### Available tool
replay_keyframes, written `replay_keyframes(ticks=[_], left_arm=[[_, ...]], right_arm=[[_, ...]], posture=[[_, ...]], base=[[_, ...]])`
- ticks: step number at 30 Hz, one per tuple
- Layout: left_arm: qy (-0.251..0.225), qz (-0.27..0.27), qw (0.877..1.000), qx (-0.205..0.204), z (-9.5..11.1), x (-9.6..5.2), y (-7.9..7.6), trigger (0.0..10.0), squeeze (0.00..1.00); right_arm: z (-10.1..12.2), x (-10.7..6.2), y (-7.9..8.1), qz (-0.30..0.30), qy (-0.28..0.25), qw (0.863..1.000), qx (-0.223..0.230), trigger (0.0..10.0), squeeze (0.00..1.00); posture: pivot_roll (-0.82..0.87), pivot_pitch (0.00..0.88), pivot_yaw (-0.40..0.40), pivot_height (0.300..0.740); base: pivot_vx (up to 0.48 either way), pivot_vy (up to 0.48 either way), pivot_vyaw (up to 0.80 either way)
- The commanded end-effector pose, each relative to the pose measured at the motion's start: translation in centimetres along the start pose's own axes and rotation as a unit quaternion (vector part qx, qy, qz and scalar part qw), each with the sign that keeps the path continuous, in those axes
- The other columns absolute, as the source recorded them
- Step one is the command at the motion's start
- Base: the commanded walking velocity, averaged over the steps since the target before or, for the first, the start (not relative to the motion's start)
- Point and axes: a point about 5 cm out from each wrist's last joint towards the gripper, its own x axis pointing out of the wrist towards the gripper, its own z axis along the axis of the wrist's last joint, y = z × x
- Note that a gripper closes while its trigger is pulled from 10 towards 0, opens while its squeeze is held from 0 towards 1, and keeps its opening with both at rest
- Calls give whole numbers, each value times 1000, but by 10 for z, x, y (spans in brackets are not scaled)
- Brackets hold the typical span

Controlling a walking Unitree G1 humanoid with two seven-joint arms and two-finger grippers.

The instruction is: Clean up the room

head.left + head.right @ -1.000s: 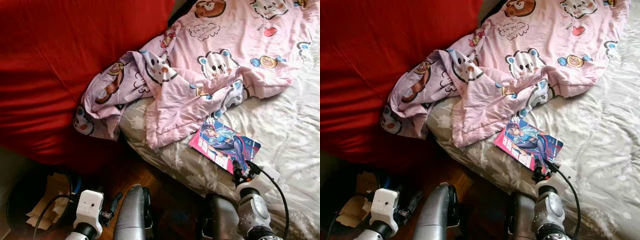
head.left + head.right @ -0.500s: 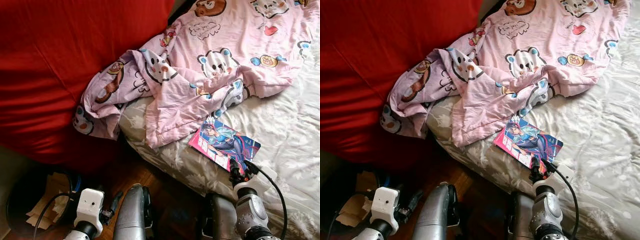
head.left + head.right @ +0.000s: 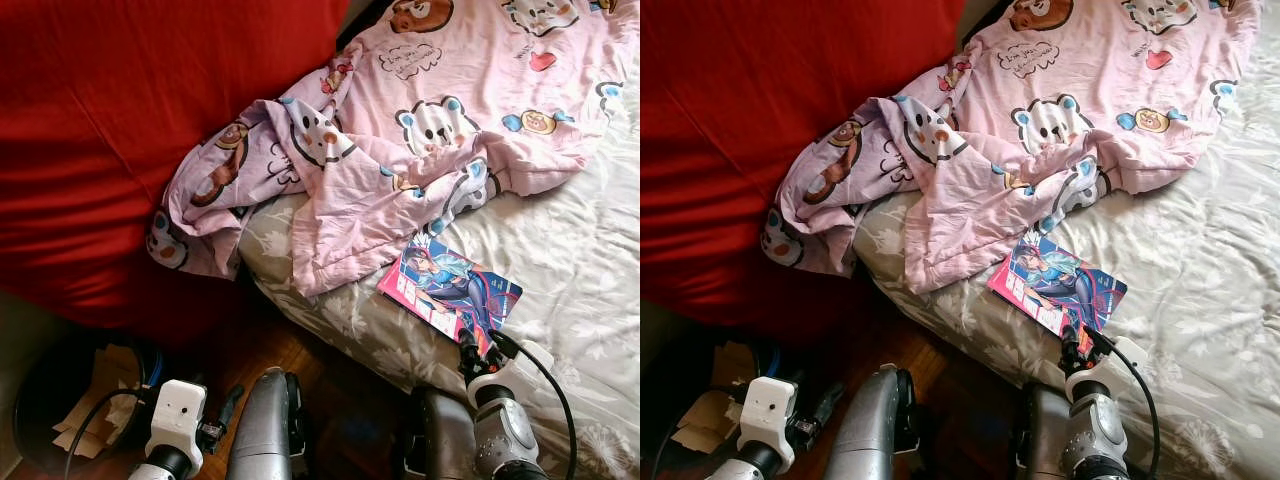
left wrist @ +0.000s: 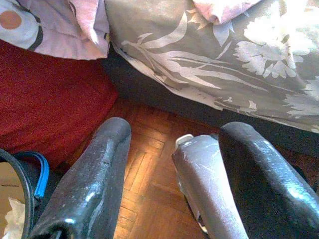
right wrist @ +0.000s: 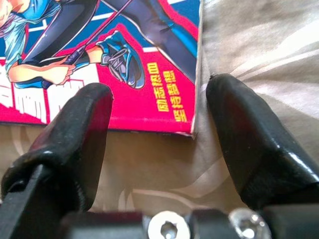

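One flat pink-and-blue comic book with a drawn figure on its cover (image 3: pixel 450 298) lies face up near the edge of the bed with the grey-white floral sheet (image 3: pixel 580 260), just beside the hem of the crumpled pink quilt printed with cartoon bears (image 3: pixel 420 130). The right gripper (image 5: pixel 159 127) sits at the book's near corner, its black fingers (image 5: pixel 82 124) spread apart with one over the cover and the other on the sheet beyond the book's edge. This looks like the approach for picking the book up; the next move likely calls for sliding a finger under the thin edge before closing, since the soft sheet may bunch. The left gripper (image 4: pixel 169 174) hangs high over the wooden parquet floor (image 4: pixel 144 169), fingers parted, beside a large red cushion (image 3: pixel 120 130).
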Motion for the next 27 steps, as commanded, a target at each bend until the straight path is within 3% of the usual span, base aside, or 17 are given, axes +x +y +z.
replay_keyframes(ticks=[1,4,12,21,27], left_arm=[[21,3,1000,2,-7,-9,5,10000,0],[22,2,1000,2,-7,-9,5,10000,0],[25,1,1000,3,-7,-15,4,10000,0],[33,4,999,4,-7,-27,4,10000,0],[41,15,999,6,-5,-45,6,10000,0]], right_arm=[[-18,-9,-7,-7,37,999,21,10000,0],[-22,-10,-4,10,50,998,48,10000,0],[-40,-17,-3,49,102,971,210,10000,0],[-43,-19,-6,36,106,958,263,10000,0],[-31,-11,1,49,66,948,308,10000,0]], posture=[[225,323,122,607],[225,322,122,607],[248,336,126,607],[281,358,133,607],[319,396,134,607]], base=[[0,0,0],[0,0,0],[0,0,0],[0,0,0],[0,0,0]])
